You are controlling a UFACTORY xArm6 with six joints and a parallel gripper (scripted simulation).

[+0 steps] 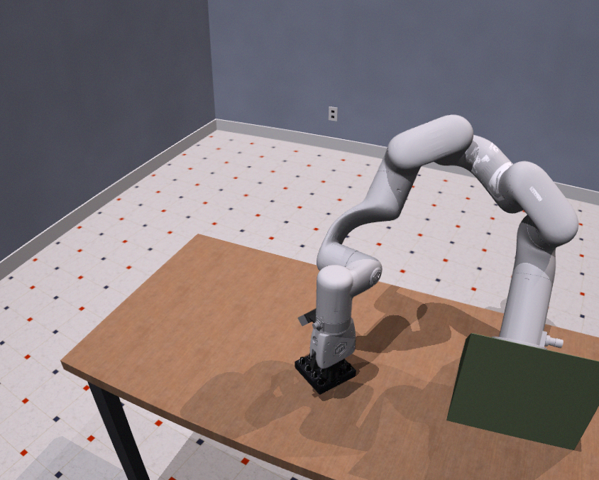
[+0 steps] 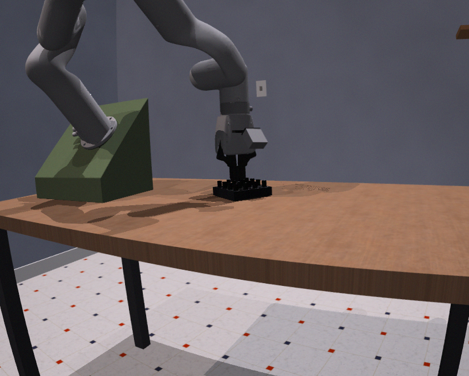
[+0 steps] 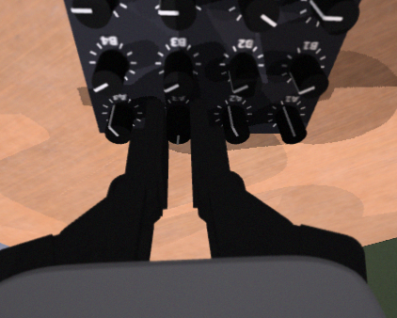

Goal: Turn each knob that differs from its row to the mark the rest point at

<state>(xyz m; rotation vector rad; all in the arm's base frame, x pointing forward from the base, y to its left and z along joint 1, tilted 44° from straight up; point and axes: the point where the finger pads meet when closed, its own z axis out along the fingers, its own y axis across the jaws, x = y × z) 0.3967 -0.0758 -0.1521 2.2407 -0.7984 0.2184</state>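
The black knob box [image 1: 320, 388] [image 2: 254, 193] [image 3: 144, 77] stands on the table. My gripper [image 2: 237, 177] [image 3: 178, 122] points down at its rear row, shut on knob A3 [image 3: 179, 124], one finger on each side. In the wrist view, A3's line points toward the rear. Knobs A4 [image 3: 120, 127], A2 [image 3: 237, 128] and A1 [image 3: 293, 129] have lines pointing to the front-right, seen from the front. Row B's four lines look alike. In row C, knob C2 [image 3: 260, 14] points differently from the other three. Row D is out of the wrist view.
The wooden table [image 1: 189, 300] [image 2: 352, 227] carries the green wedge base [image 1: 519, 395] [image 2: 125, 156] of the arm. The other knobs stand close around the fingers. The gripper hides parts of the box in the top and exterior views.
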